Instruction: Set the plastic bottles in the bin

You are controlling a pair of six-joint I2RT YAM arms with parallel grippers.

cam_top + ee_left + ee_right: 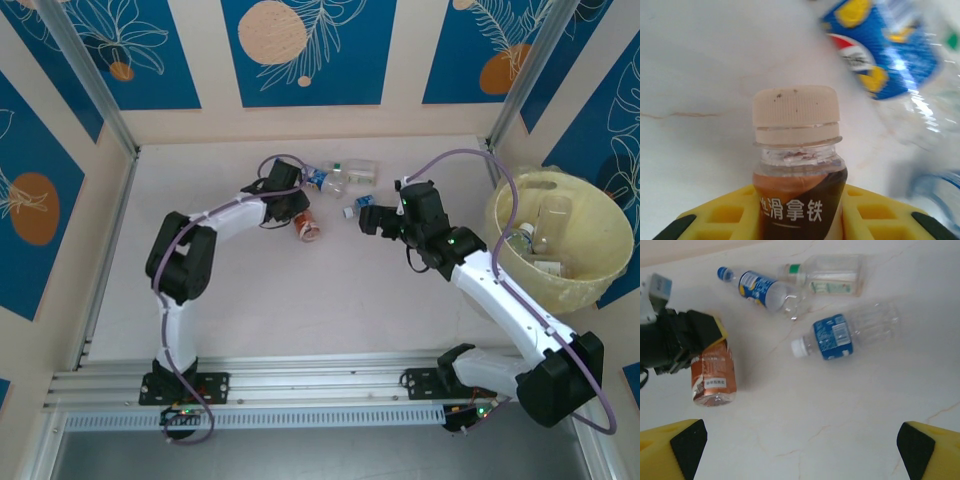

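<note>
The bench [330,300] is a pale cream slab. In the wrist views it reads like stone, crossed by thin brownish veins. Peach-coloured walls close it in on three sides, and they carry blue panels [300,40] printed with orange discs and white leaf outlines. A slanting aluminium post [85,70] stands at the far left corner and another at the far right. A grooved aluminium rail [320,375] runs along the near edge and carries both arm bases.

The left arm [185,255] reaches toward the far middle of the bench. Its jaws pinch a brown-labelled bottle [800,200] just under the neck. The bottle's cream cap [796,107] points away from the wrist camera, and white Chinese characters cross the label. From the right wrist, this bottle is seen held in the left arm's jaws.

The right arm [500,290] angles in from the right. Its jaws are spread wide above the bench and hold nothing.

Three more plastic bottles lie loose on the bench beyond the brown one. They are a blue-capped bottle [757,287] with a blue and yellow label, a clear green-capped bottle [825,275] just beside it, and a white-capped bottle [840,335] with a blue label, slightly nearer.

The bin [600,270] stands at the right side, well apart from them. It is pale yellow with a bag lining, and some clear bottles [550,220] are inside.
</note>
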